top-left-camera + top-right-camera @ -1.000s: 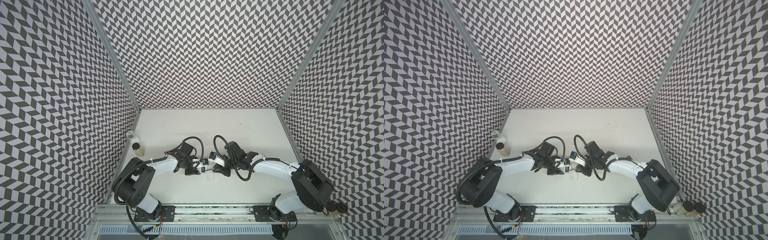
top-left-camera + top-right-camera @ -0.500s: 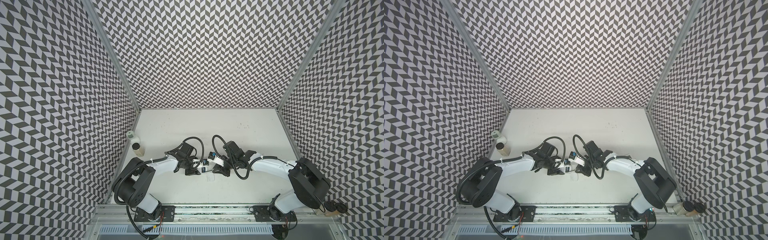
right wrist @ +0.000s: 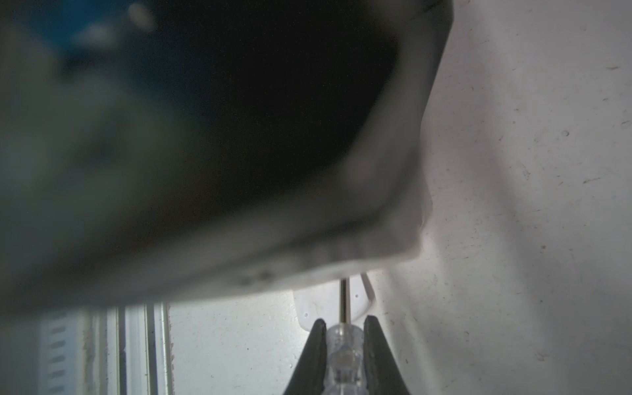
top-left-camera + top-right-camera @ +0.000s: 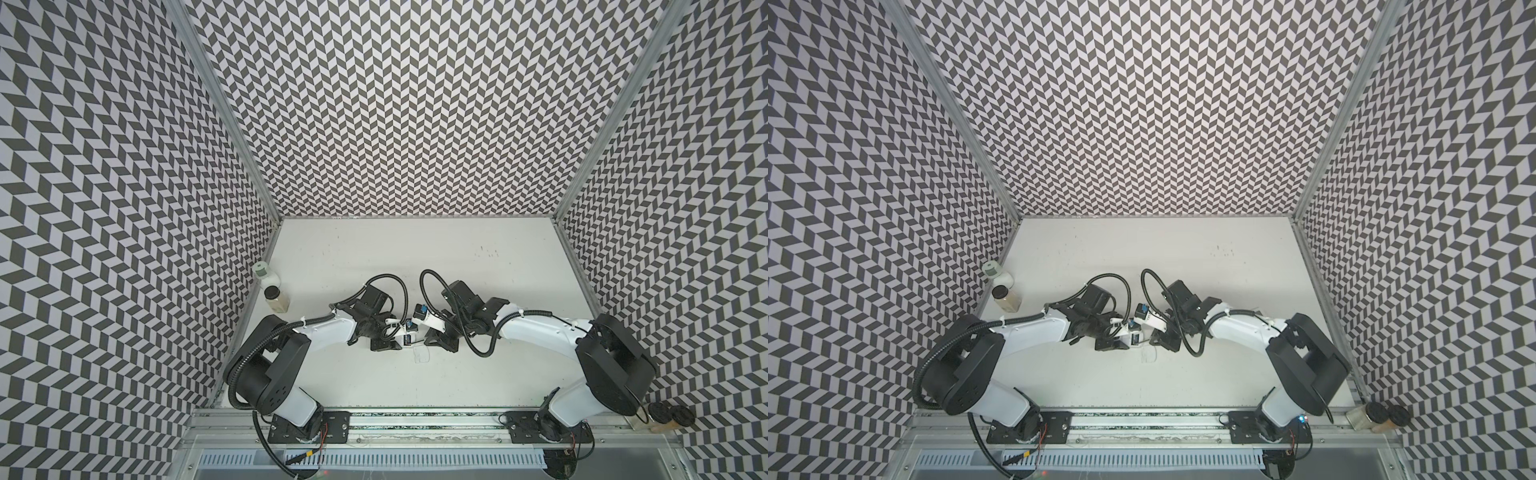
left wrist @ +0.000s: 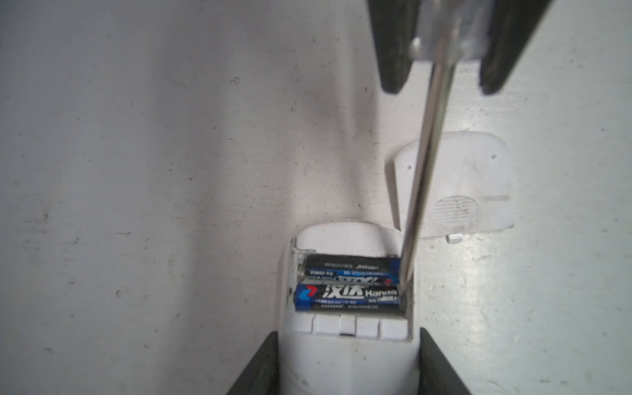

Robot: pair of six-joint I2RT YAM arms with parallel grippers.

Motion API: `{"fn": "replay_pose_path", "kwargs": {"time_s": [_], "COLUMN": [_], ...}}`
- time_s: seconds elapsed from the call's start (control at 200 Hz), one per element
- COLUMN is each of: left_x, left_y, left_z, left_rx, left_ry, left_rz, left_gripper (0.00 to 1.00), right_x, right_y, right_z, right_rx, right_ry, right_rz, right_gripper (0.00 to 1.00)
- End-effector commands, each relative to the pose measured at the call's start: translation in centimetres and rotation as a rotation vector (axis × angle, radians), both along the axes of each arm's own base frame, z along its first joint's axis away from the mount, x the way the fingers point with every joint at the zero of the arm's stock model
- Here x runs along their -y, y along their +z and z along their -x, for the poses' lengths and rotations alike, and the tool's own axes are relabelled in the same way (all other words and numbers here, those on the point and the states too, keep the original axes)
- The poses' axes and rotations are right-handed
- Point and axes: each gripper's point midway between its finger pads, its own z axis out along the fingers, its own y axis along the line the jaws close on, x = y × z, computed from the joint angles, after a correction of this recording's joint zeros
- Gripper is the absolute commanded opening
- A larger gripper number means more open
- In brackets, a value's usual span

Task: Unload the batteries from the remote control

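My left gripper (image 5: 349, 331) is shut on the white remote control (image 5: 345, 362), one finger on each side of its body. The battery compartment is open. Two black-and-blue batteries (image 5: 349, 297) lie in it side by side. My right gripper (image 3: 344, 318) is shut on the clear handle of a screwdriver (image 3: 343, 355). The metal shaft (image 5: 424, 171) reaches down to the end of the batteries at the compartment wall. In both top views the two grippers meet at mid-table: left gripper (image 4: 388, 344), right gripper (image 4: 432, 341).
The loose white battery cover (image 5: 455, 188) lies flat on the table beside the remote, also in a top view as the cover (image 4: 422, 354). Two jars (image 4: 270, 286) stand by the left wall. Two more jars (image 4: 665, 417) sit past the front right corner.
The right arm's elbow has shifted slightly inward. Both grips and the remote stay where they were.
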Motion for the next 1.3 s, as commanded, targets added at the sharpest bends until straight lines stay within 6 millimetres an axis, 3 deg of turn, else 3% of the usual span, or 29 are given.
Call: {"fn": "replay_pose_path", "kwargs": {"time_s": [0.0, 0.466, 0.676, 0.916, 1.121, 1.297], "left_x": [0.3, 0.3, 0.3, 0.3, 0.3, 0.4], "left_y": [0.0, 0.0, 0.0, 0.0, 0.0, -0.1], "left_z": [1.8, 1.8, 1.9, 2.0, 2.0, 2.2], "left_rx": [-0.042, -0.037, -0.039, -0.042, -0.041, -0.044], "left_ry": [-0.047, -0.047, -0.047, -0.051, -0.053, -0.058], "left_rz": [0.014, 0.012, 0.013, 0.012, 0.013, 0.014], "left_gripper": [0.37, 0.37, 0.37, 0.36, 0.36, 0.36], "right_x": [-0.2, 1.1, 2.2, 1.8, 0.3, 0.4], "right_y": [0.2, -1.6, -1.6, -0.9, 1.4, 2.9], "right_z": [1.6, 0.2, -1.5, -3.0, -4.1, -4.9], "right_rx": [-0.065, 0.0, 0.151, 0.314, 0.443, 0.515], "right_ry": [0.066, 0.021, -0.031, -0.092, -0.154, -0.2], "right_rz": [-0.004, 0.133, 0.203, 0.19, 0.09, 0.049], "right_gripper": [0.0, 0.0, 0.0, 0.0, 0.0, 0.0]}}
